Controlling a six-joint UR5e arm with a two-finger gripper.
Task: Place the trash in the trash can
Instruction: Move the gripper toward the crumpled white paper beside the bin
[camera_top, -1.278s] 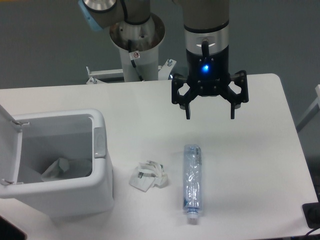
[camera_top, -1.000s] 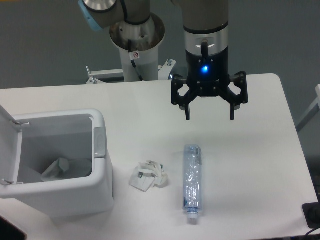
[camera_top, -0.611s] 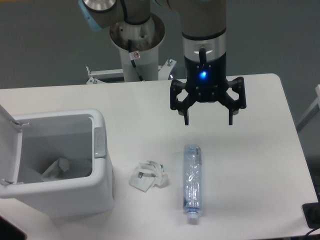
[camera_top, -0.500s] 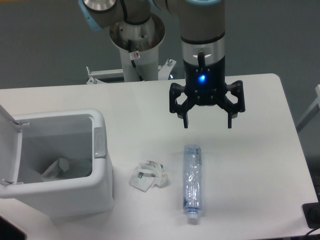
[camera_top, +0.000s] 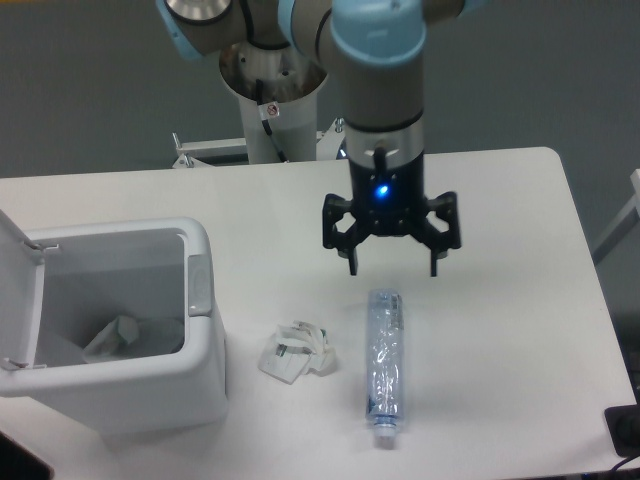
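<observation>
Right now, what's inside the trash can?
The trash can has its lid open. One crumpled whitish piece lies on its grey floor. The front wall hides the nearer part of the floor.

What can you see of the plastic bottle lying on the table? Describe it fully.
The plastic bottle is clear with a bluish tint, crinkled and partly crushed. It lies flat on the white table, lengthwise toward the camera, its cap end nearest the front edge. Nothing touches it except the table. A crumpled paper wad lies apart to its left, and the open gripper hangs above its far end.
</observation>
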